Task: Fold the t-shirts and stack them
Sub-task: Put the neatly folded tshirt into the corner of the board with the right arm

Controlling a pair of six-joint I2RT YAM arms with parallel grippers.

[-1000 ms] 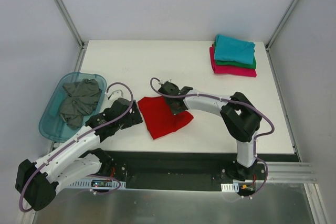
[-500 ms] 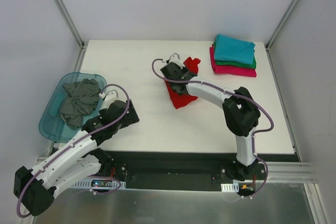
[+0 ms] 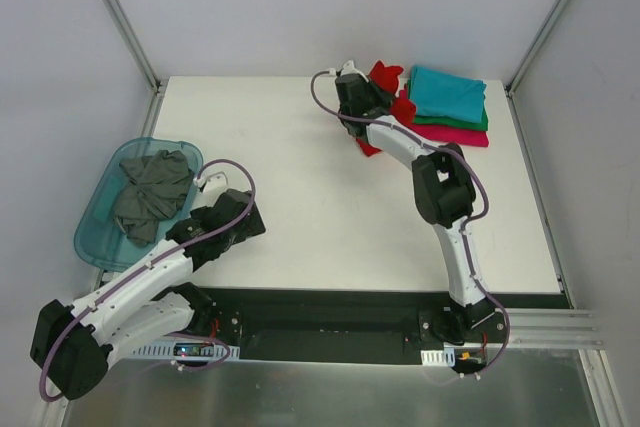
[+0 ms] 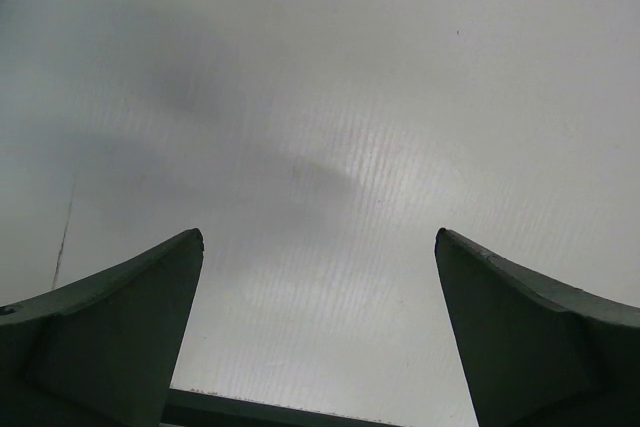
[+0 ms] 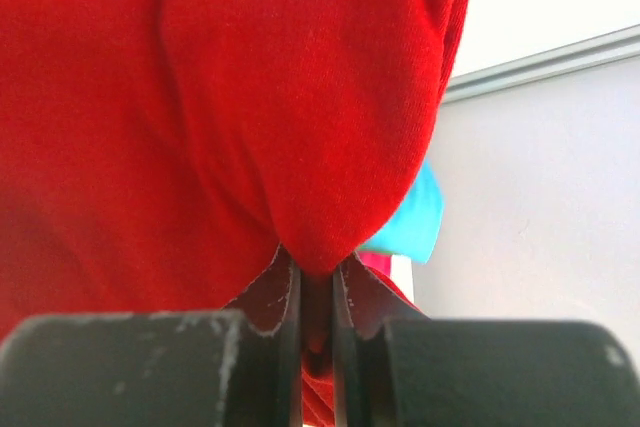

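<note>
Pinching a bunched fold of the red t-shirt (image 5: 200,97), the jaws of the right arm (image 3: 400,142) are pressed together on the cloth, with only a thin seam of fabric between them. The grip sits on a gathered edge, so the rest of the garment hangs and drapes around the jaws rather than lying flat. The arm reaches to the far right of the tabletop (image 3: 300,207), which places the red t-shirt (image 3: 383,75) just beside the finished stack. This position suits a set-down on top of that stack. The stack carries the teal t-shirt (image 3: 447,92) uppermost, a green t-shirt (image 3: 472,124) under it and the magenta-pink t-shirt (image 3: 440,134) at the base.

The red cloth appears crumpled and lumpy, not a neat rectangle. Whether its lower part touches the tabletop cannot be told.

The left arm (image 3: 150,272) hangs over bare tabletop beside the blue tub (image 3: 95,247), jaws spread wide and holding nothing. The dark grey t-shirt (image 3: 152,192) lies heaped in the tub, not yet folded.
</note>
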